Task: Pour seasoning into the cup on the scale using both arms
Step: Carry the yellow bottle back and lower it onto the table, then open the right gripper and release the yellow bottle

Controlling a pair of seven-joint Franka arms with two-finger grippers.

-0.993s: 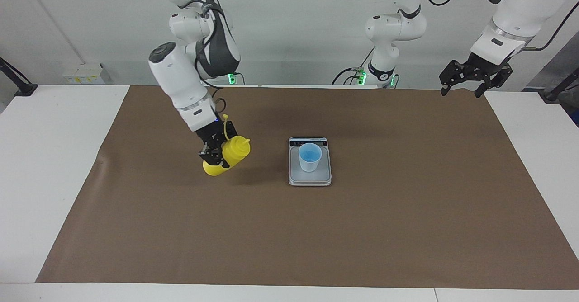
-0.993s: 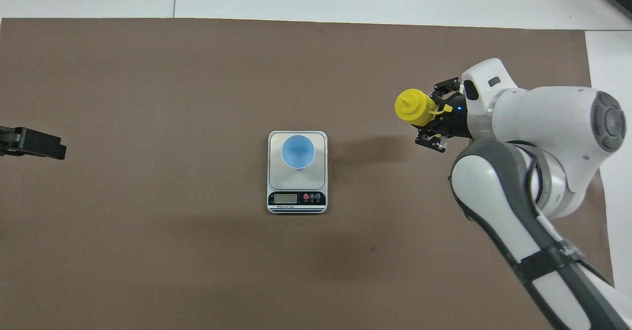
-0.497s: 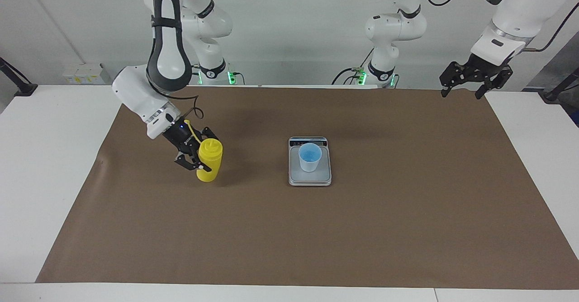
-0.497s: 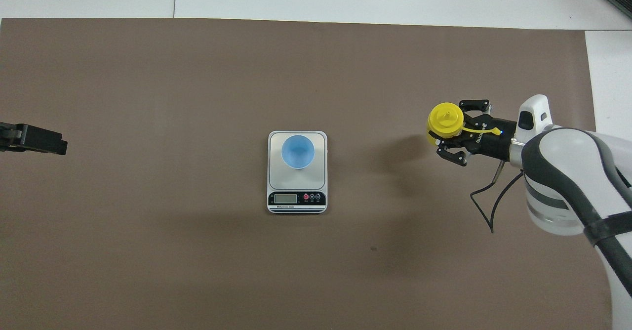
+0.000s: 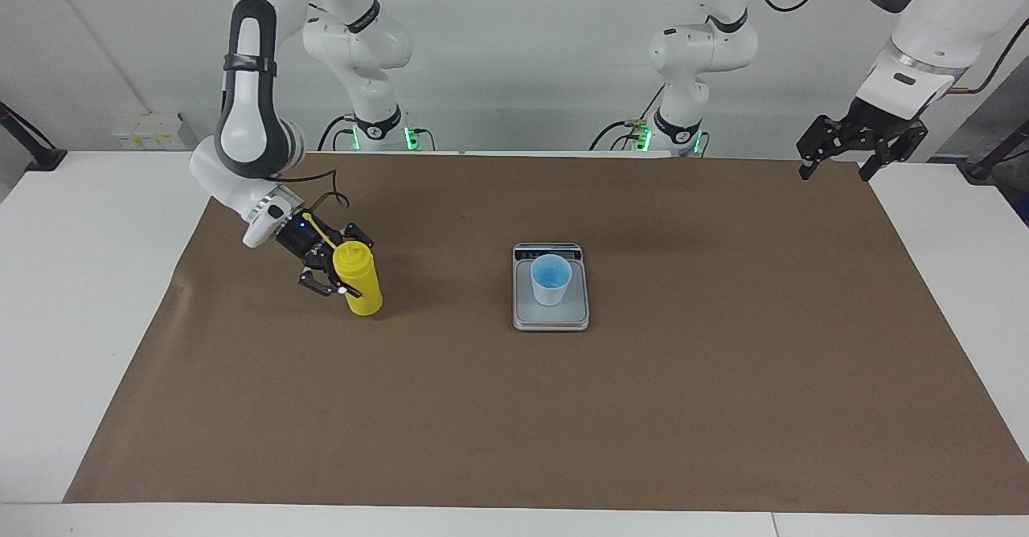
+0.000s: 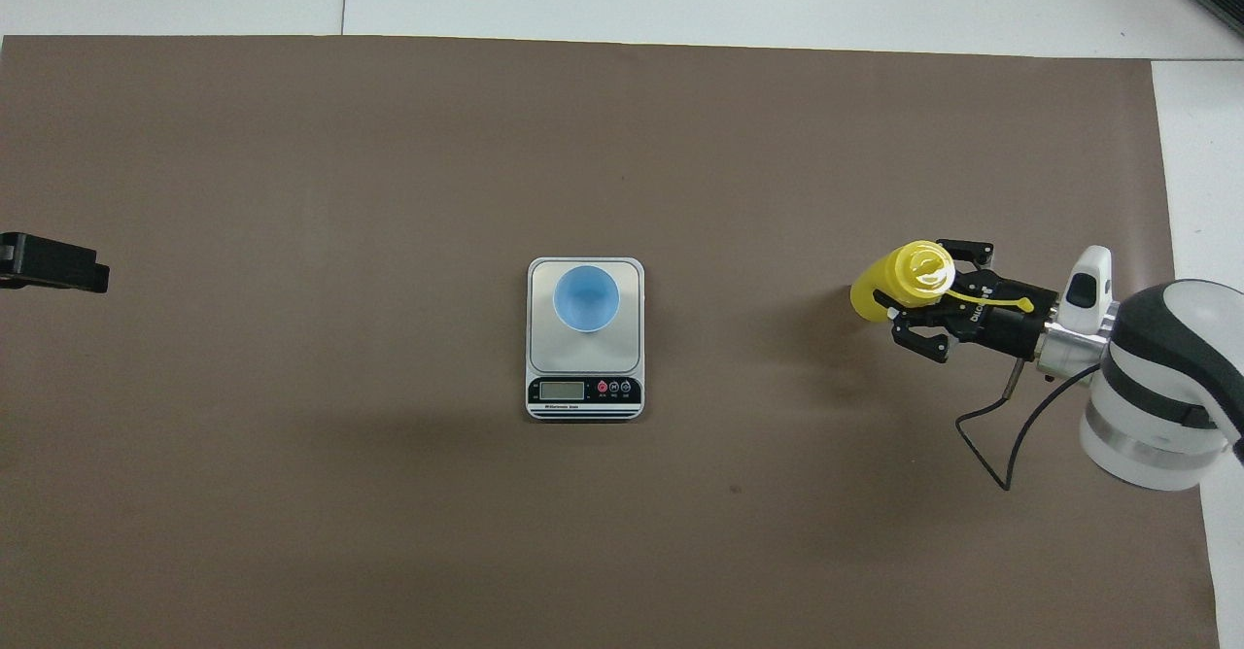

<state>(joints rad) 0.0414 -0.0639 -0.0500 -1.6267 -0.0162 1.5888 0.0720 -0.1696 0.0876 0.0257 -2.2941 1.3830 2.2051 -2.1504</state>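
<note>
The seasoning, a yellow squeeze bottle (image 5: 359, 281) (image 6: 886, 286), stands nearly upright with its base on the brown mat, toward the right arm's end of the table. My right gripper (image 5: 344, 266) (image 6: 925, 294) comes in from the side and is shut on the bottle's upper part. The pale blue cup (image 5: 551, 280) (image 6: 586, 297) stands upright on the silver scale (image 5: 530, 313) (image 6: 540, 343) at the middle of the mat. My left gripper (image 5: 858, 151) (image 6: 53, 265) waits open and empty in the air over the mat's edge at the left arm's end.
A brown mat (image 5: 723, 376) (image 6: 292, 494) covers most of the white table (image 5: 72, 296). A black cable (image 6: 1001, 435) loops from the right wrist back to the arm. The scale's display strip (image 6: 583, 392) faces the robots.
The right arm has swung back toward its own end of the table, turning the bottle from a lean to nearly upright and lowering it onto the mat. The left gripper has drifted slightly outward.
</note>
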